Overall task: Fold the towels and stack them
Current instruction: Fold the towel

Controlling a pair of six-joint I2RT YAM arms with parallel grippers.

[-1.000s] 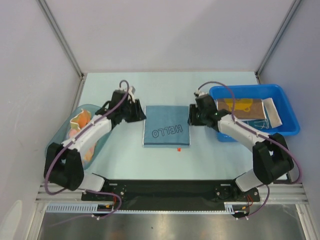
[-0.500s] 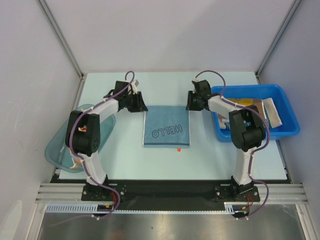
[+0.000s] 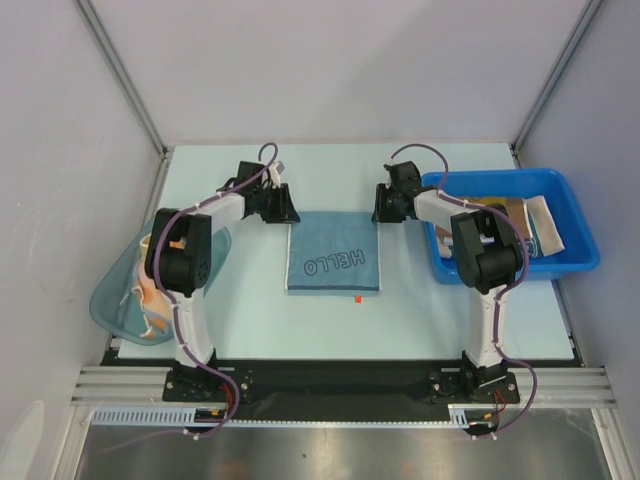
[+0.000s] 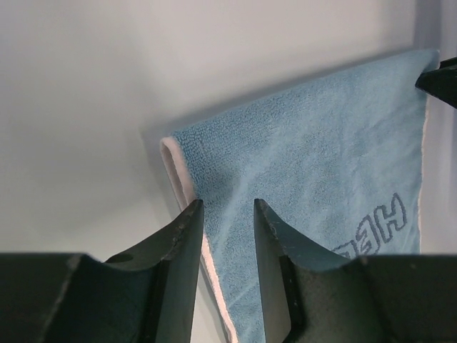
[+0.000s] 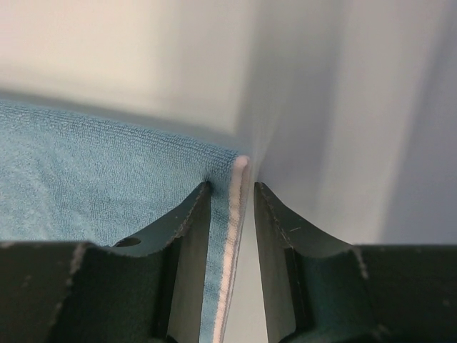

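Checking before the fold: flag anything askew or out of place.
The HELLO towel lies flat and square. Only oddity: a small red speck on the table by its near edge; I cannot tell what it is.

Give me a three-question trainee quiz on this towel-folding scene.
1. True or false: the teal-blue cloth towel printed "HELLO" lies on the pale table between the arms.
2. The brown cloth towel with yellow lettering sits in: A the blue plastic bin; B the translucent teal tub; C neither.
3. Both arms' jaws stand at which corners of the teal-blue towel?
Key: 1 true; 2 A; 3 the two far corners.
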